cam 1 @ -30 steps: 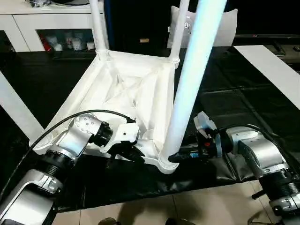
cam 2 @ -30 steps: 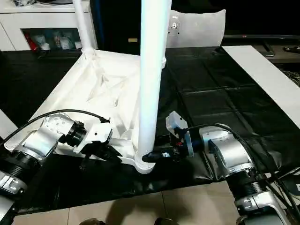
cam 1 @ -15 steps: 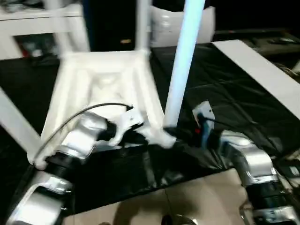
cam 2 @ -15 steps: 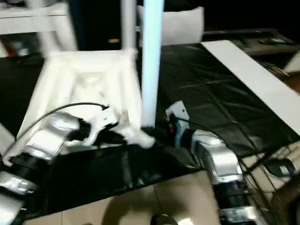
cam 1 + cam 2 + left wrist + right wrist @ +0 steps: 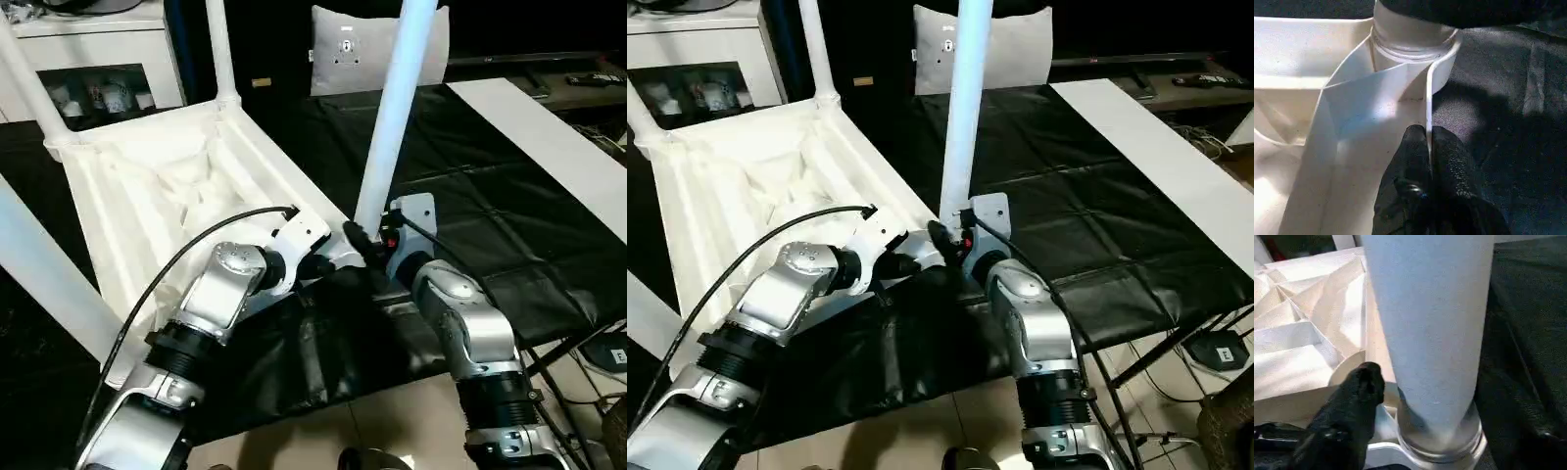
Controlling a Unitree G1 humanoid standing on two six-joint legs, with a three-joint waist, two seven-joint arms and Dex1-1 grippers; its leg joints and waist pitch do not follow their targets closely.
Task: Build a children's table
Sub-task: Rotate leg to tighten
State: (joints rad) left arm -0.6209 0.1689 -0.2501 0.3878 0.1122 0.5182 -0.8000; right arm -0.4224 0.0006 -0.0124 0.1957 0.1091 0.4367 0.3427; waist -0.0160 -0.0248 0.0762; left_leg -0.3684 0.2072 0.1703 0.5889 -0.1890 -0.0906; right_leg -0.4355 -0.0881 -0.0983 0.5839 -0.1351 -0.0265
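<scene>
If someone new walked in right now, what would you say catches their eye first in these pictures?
First the upturned white tabletop on the black sheet, its ribbed underside facing up and pale legs rising from its corners. The nearest leg stands in the corner socket just ahead of the robot's right tool. The left tool pinches the tabletop's thin rim beside that socket.

A black sheet (image 5: 490,196) covers the work surface; a flat white board strip (image 5: 549,147) lies across its far right side; a grey-white pillow-like bag (image 5: 343,54) stands behind. White shelving (image 5: 98,69) sits at the back; pale floor tiles (image 5: 372,431) show below.
</scene>
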